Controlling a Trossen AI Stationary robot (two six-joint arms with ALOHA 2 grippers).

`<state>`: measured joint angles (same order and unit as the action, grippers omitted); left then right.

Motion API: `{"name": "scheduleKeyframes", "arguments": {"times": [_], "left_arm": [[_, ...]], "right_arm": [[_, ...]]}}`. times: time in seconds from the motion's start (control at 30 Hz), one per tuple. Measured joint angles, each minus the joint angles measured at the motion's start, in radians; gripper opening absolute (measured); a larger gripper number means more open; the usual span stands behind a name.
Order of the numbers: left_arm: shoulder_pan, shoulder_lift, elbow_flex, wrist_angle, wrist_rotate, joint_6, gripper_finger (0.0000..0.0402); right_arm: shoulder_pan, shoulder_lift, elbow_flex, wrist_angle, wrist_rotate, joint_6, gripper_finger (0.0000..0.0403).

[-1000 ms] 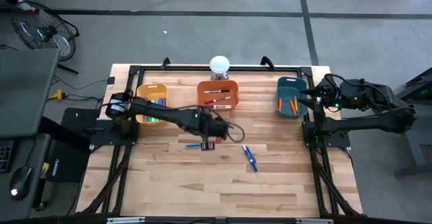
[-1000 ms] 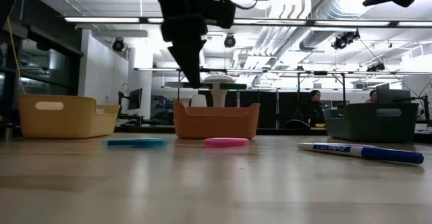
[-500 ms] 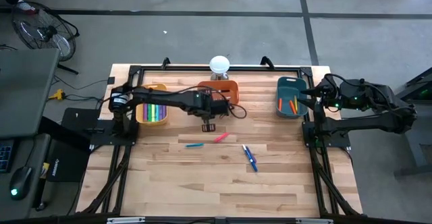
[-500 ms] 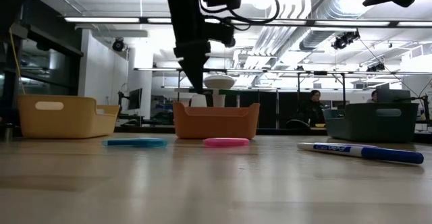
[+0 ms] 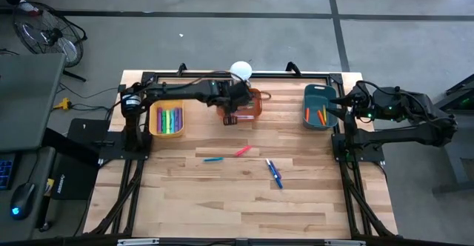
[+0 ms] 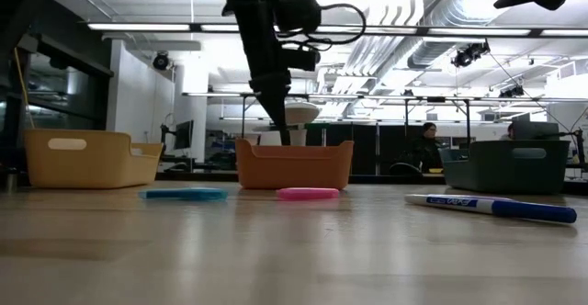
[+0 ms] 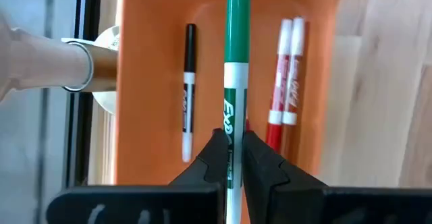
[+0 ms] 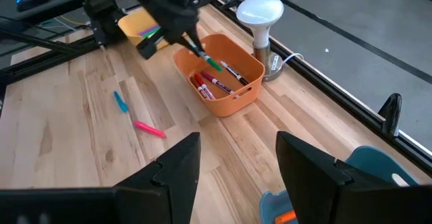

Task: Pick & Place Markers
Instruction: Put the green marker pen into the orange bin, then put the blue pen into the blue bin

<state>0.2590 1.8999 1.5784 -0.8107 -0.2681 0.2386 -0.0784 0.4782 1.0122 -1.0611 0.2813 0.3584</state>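
left arm: stretched rightward over orange bin point(image 5: 249, 104) | left pincer point(image 7: 229, 158): clamped on green marker point(image 7: 236, 82), pointing down into bin | right pincer point(image 8: 233, 158): apart, far right

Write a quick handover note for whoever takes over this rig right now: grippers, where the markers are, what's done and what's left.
Left gripper: shut on the green marker, held above the orange bin, not yet released.
Right gripper: open, holding nothing, parked by the teal bin at the table's right edge.
Done: markers already lie in the yellow bin, the orange bin and the teal bin.
Left: drop the green marker, then clear four loose ones from the table: the teal marker, the pink marker and the two blue markers.
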Motion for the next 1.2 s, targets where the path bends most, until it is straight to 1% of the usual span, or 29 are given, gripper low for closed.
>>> {"name": "scheduleKeyframes", "arguments": {"times": [0.17,0.27,0.4,0.47,0.57,0.93,1.2], "left_arm": [[0.070,0.002,0.000,0.023,0.095,0.049,0.0012],[0.099,0.025,0.002,0.038,0.177,0.071,0.0001],[0.120,0.057,0.002,0.036,0.230,0.071,0.0005],[0.122,0.068,0.000,0.015,0.232,0.065,0.0005],[0.120,0.079,0.002,0.029,0.229,0.064,0.0004],[0.099,0.080,0.001,0.018,0.205,0.044,0.0001],[0.065,0.080,0.001,-0.010,0.211,0.027,0.0000]], "right_arm": [[0.000,0.000,0.000,0.000,0.000,0.000,0.0183],[0.000,0.000,0.000,-0.001,0.000,0.008,0.0183],[0.000,0.000,0.000,-0.001,0.000,0.026,0.0183],[0.000,0.000,0.000,-0.001,0.000,0.027,0.0183],[0.000,0.000,0.000,-0.005,0.000,0.036,0.0183],[0.000,0.000,0.000,-0.005,-0.008,0.053,0.0183],[0.000,0.000,0.000,-0.005,-0.023,0.053,0.0183]]}}
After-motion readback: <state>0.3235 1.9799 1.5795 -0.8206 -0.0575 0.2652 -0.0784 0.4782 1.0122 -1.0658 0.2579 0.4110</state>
